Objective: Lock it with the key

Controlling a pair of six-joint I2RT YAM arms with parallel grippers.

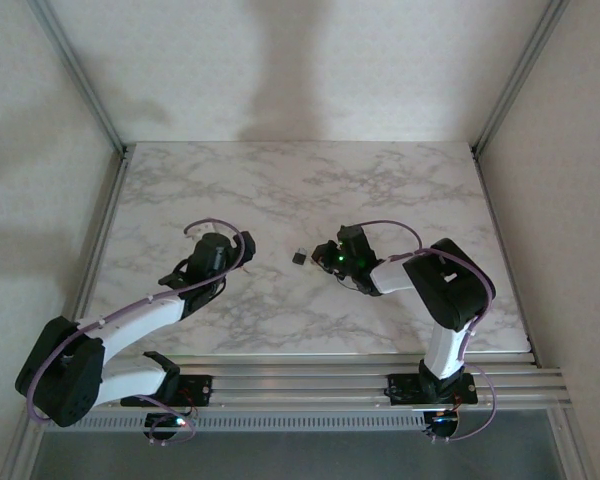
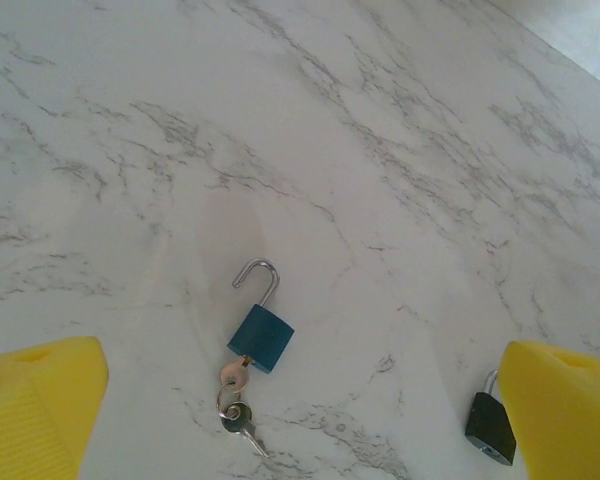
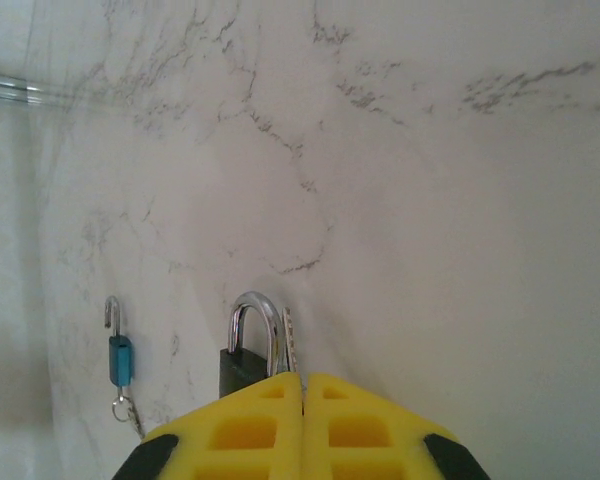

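A blue padlock (image 2: 261, 338) lies flat on the marble table (image 2: 400, 150), its silver shackle swung open. One key (image 2: 234, 377) sits in its base, and a ring carries a second key (image 2: 242, 422). My left gripper (image 2: 305, 405) hovers open above it, a yellow finger (image 2: 40, 410) at each side. A black padlock (image 3: 242, 362) with its shackle arched over the body lies just ahead of my right gripper (image 3: 302, 385). That gripper is shut on a key, whose blade (image 3: 290, 335) pokes out beside the black padlock's shackle. From above, the black padlock (image 1: 298, 257) lies just left of my right gripper (image 1: 325, 258).
The blue padlock (image 3: 120, 357) lies left of the black one (image 2: 490, 425), a short gap apart. My left gripper (image 1: 212, 258) is over the table's left middle. Aluminium frame posts (image 1: 90, 90) and white walls bound the marble top.
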